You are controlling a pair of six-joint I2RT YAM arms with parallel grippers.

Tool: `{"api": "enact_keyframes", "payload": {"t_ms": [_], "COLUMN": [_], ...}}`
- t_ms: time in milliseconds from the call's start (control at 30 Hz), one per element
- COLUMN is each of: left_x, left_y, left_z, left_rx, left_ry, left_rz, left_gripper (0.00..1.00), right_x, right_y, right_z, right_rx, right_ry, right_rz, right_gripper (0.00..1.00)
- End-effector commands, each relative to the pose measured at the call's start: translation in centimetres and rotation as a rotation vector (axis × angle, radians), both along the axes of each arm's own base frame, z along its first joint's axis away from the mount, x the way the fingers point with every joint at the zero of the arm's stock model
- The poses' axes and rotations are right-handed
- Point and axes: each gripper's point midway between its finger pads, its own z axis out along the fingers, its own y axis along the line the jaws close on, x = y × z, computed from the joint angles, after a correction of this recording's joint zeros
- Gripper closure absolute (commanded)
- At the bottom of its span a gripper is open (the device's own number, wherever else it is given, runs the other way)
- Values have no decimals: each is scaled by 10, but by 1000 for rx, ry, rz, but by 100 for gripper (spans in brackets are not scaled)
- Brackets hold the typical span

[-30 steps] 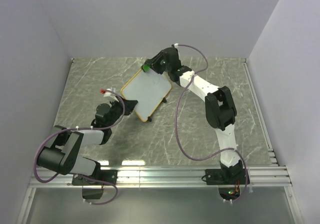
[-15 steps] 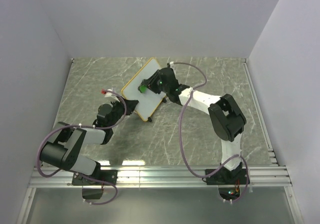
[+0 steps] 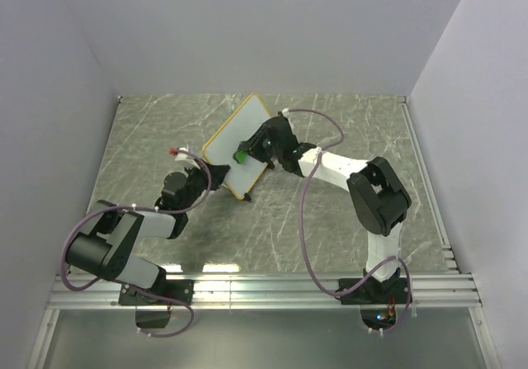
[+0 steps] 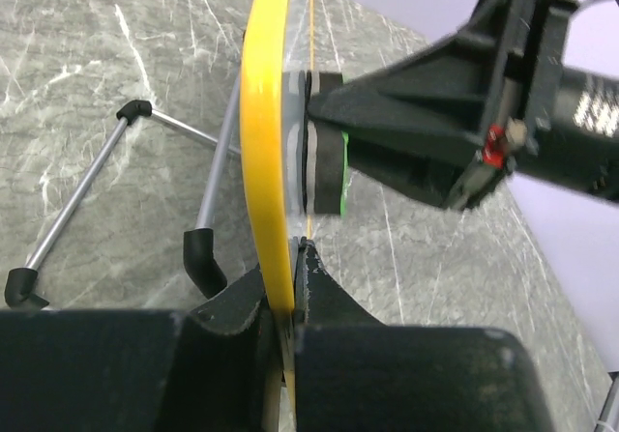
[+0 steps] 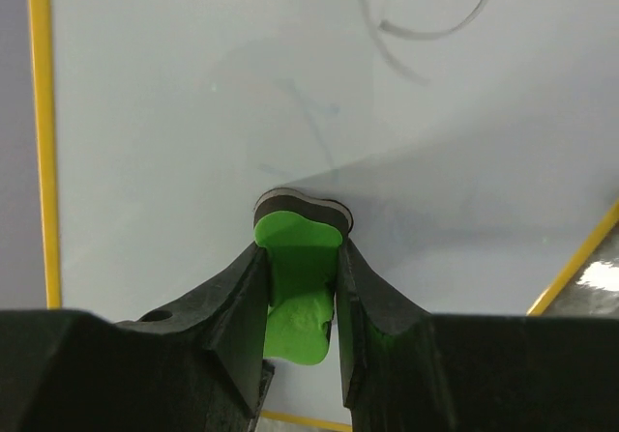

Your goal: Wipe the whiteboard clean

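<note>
The whiteboard [image 3: 231,142], white with a yellow frame, stands tilted above the table. My left gripper [image 3: 216,177] is shut on its lower edge; the left wrist view shows the yellow frame [image 4: 266,142] clamped edge-on between the jaws [image 4: 290,268]. My right gripper [image 3: 245,152] is shut on the green eraser [image 5: 298,277], whose dark felt pad presses against the board face [image 5: 193,113]. A curved grey pen line [image 5: 426,26] remains on the board above the eraser, with faint smears near it.
The board's metal stand legs [image 4: 87,190] with black feet stick out behind it. Grey marble-patterned tabletop [image 3: 330,212] lies all around, white walls enclose three sides, and a small red-tipped connector sits on my left wrist.
My right gripper has slid the eraser from the board's top edge down across its face toward the lower middle. The board has kept about the same tilt in the left gripper.
</note>
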Motion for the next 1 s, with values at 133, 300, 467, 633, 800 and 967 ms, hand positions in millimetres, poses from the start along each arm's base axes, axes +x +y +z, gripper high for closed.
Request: {"api": "enact_keyframes", "payload": {"t_ms": [133,300,467,633,800,967], "left_x": [-44,-47,-48,-48,-47,-46], "left_y": [-10,-14,-16,-16,-16,-15], "left_z": [-70,-69,-68,-69,-70,-70], "left_rx": [206,220,225,228,231,234], "left_ry": [171,165,161,162,162,161], "left_rz": [-143,-159,-163,-162,-160,-155], "left_gripper": [100,99,100,100,100,100], "right_x": [63,94,99,76,21,-23], "right_y": [-40,-35,-21,-9,5,12], "right_z": [-22,-5,-8,-9,-25,-48], "right_rx": [-107,-74,-42,-13,15,32], "right_ry": [41,10,18,31,80,141], "right_rz": [-76,-90,-68,-36,-2,10], "right_gripper": [100,100,100,100,100,100]}}
